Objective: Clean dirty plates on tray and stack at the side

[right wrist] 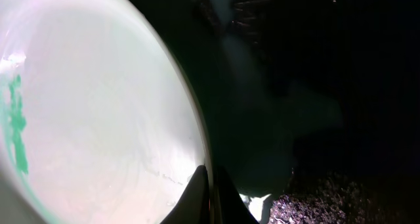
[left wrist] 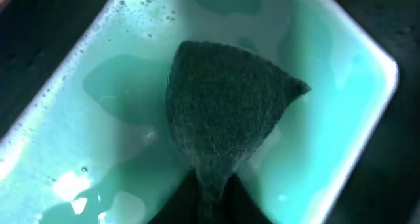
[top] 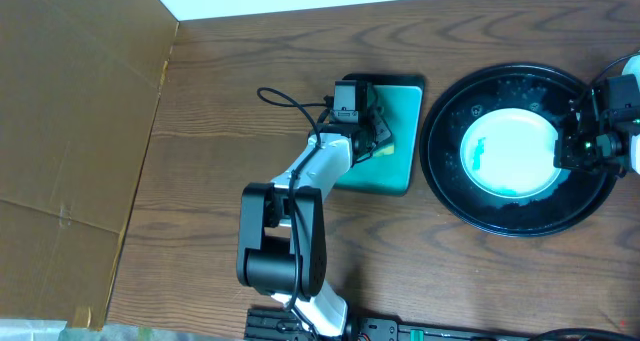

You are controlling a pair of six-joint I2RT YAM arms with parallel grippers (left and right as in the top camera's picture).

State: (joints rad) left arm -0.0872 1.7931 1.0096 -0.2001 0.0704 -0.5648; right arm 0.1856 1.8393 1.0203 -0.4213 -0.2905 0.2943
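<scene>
Left end effector [top: 374, 141] pinches sponge [left wrist: 223, 106] over teal dish [top: 402, 109], mid-tabletop. Plate [top: 510, 151] sits in tray [top: 450, 186] near the tabletop's right edge, directly to its right. Right end effector [top: 578, 147] is closed on the plate's right rim.

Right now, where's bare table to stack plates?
Widest bare table: between cardboard and dish. Narrow gap dish to tray. Crowded: left gripper with sponge over the dish, right gripper on the plate in the tray.
</scene>
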